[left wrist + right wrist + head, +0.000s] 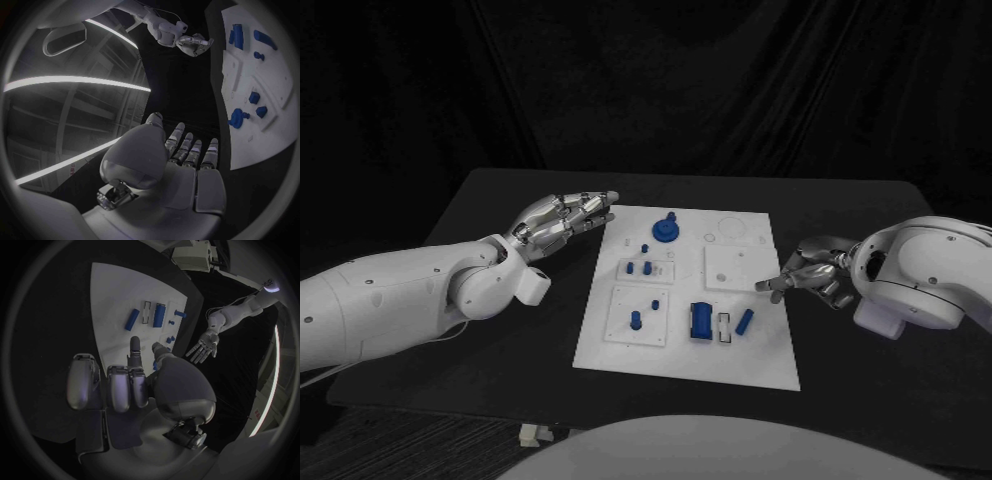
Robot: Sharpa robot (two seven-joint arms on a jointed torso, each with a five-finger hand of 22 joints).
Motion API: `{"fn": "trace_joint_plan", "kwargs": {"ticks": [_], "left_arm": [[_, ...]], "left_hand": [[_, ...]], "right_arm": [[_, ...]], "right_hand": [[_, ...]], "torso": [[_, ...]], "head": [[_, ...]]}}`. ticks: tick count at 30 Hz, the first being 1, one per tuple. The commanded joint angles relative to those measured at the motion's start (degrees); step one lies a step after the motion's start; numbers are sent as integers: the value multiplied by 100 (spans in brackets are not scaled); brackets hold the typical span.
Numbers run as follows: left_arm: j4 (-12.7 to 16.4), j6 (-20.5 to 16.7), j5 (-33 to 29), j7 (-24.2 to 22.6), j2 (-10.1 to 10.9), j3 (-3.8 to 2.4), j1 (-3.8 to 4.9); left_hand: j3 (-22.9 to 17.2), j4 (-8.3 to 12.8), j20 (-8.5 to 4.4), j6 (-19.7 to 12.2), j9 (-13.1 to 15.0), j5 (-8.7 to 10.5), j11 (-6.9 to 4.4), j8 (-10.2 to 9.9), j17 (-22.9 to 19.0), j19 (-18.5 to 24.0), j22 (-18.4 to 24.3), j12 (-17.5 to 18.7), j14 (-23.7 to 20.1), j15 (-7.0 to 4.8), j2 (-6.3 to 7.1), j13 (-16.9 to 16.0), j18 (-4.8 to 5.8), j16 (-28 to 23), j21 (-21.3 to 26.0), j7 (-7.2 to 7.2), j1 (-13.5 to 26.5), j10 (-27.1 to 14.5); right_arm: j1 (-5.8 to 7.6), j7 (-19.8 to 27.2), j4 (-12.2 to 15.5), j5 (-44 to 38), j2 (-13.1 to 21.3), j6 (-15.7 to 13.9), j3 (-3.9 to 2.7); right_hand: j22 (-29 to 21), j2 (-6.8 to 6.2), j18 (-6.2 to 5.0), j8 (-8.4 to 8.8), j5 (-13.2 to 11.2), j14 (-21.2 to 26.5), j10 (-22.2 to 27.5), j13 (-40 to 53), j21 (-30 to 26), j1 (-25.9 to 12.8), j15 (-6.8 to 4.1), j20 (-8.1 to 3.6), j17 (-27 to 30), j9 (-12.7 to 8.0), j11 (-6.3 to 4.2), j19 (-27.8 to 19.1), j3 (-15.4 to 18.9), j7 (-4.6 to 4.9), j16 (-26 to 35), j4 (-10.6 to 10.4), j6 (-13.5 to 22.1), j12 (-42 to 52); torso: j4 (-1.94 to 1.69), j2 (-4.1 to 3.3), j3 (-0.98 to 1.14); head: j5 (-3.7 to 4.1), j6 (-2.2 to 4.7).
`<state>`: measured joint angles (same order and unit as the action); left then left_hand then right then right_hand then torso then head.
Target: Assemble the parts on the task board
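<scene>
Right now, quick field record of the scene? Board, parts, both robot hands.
board: white task board in the middle of the black table
parts: blue round part at far end; blue block and slim blue piece near the front
left robot hand: beside board's far left corner, fingers extended, holding nothing
right robot hand: at board's right edge, fingers curled; whether it holds anything can't be told

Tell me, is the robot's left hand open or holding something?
Open. The left hand hovers by the task board edge with fingers stretched out straight, and nothing is in its palm.
</scene>
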<state>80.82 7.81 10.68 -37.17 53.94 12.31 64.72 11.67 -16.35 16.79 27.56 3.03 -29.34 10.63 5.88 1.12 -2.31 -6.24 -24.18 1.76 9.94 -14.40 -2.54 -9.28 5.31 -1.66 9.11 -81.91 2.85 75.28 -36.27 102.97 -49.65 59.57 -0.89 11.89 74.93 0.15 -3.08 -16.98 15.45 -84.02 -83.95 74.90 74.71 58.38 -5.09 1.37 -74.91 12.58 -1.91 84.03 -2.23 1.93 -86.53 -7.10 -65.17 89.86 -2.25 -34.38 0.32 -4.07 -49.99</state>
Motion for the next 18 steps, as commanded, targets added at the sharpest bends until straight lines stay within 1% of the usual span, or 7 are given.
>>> {"fn": "trace_joint_plan", "kwargs": {"ticks": [1, 3, 5, 9, 12, 18], "left_arm": [[10, 67, -10, -48, -19, -5, -7], [8, 71, -10, -47, -22, -5, -7], [5, 75, -10, -47, -24, -5, -7], [4, 81, -10, -47, -24, -5, -7], [8, 84, -10, -45, -21, -5, -7], [3, 95, -10, -43, -25, -5, -7]], "left_hand": [[-33, -10, 1, 53, 10, -25, 11, 30, 6, -45, -10, -31, -1, 45, 5, -9, -16, 30, -34, 246, -48, 44], [-33, -10, 1, 53, 10, -25, 11, 30, 6, -45, -10, -31, -1, 45, 5, -9, -16, 30, -34, 246, -48, 44], [-34, -10, 1, 77, 12, -26, 17, 39, 6, -45, -8, -44, -1, 48, 6, -10, -15, 32, -34, 252, -50, 53], [-34, -10, 1, 77, 12, -26, 17, 39, 6, -45, -8, -44, -1, 48, 6, -10, -15, 32, -34, 252, -50, 53], [-35, -10, 1, 91, 14, -26, 22, 46, 6, -45, -8, -50, 0, 50, 5, -10, -15, 35, -34, 257, -51, 59], [-35, -10, 1, 107, 16, -25, 27, 52, 6, -46, -10, -59, 0, 53, 5, -11, -14, 36, -35, 262, -52, 66]], "right_arm": [[-121, -104, -33, -115, -63, -2, 4], [-185, -110, -71, -94, -115, -19, 4], [-256, -116, -129, -76, -174, -61, 4], [-392, -124, -292, -32, -310, -180, 4], [-461, -128, -399, -5, -404, -227, 4], [-539, -135, -577, 19, -625, -251, 4]], "right_hand": [[1124, 92, 19, -43, -5, -431, -605, 1510, -44, -67, -60, -59, -491, 50, -64, 415, 10, -51, 14, -33, -177, 14], [1122, 122, 17, -45, -21, -429, -605, 1510, -55, -92, -75, -73, -480, 72, -84, 412, 8, -74, 17, -54, -249, 14], [1114, 226, 12, -45, 10, -424, -605, 1510, -88, -120, -101, -97, -444, 111, -115, 406, -30, -111, 29, -92, -363, 14], [1097, 284, 1, -13, 112, -417, -605, 1510, -154, -79, -118, -116, -405, 139, -133, 395, -84, -128, 44, -67, -404, 14], [1092, 289, -3, -12, 121, -415, -605, 1510, -175, -83, -121, -118, -393, 147, -136, 392, -88, -130, 48, -68, -419, 14], [1088, 307, -5, 13, 84, -408, -605, 1510, -189, -185, -137, -135, -360, 187, -146, 387, -67, -138, 62, -132, -457, 14]], "torso": [[1, 2, 4], [-2, -3, 3], [3, -3, 5], [-3, -2, 3], [0, 0, 4], [4, 0, 3]], "head": [[11, -1], [22, -1], [27, -1], [20, -1], [11, -1], [36, -1]]}}
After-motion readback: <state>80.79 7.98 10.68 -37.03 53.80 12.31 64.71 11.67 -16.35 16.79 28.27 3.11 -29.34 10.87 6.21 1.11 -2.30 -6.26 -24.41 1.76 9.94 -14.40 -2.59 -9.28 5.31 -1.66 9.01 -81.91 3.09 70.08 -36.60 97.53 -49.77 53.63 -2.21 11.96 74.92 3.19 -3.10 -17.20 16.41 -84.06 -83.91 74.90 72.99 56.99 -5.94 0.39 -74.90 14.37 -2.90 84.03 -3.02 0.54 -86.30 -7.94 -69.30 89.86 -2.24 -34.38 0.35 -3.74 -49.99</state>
